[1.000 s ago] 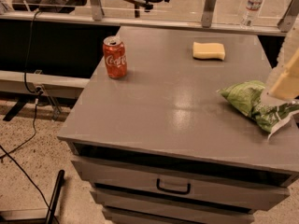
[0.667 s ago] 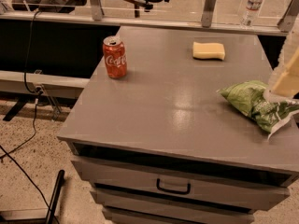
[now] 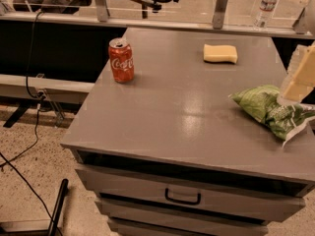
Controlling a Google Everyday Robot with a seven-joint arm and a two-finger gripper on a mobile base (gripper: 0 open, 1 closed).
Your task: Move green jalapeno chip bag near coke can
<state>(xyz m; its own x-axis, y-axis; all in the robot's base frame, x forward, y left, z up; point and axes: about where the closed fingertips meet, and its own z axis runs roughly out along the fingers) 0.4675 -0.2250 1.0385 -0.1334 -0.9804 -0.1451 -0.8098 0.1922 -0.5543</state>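
Three things sit on the grey bench (image 3: 187, 117). The coke can (image 3: 121, 60) stands upright by the far left edge. A yellow sponge (image 3: 220, 53) lies far and right of centre. The green jalapeno chip bag (image 3: 273, 112) lies crumpled at the right edge, well apart from the can. The cream tool (image 3: 295, 82) hangs just over the bag's far end; it is open.
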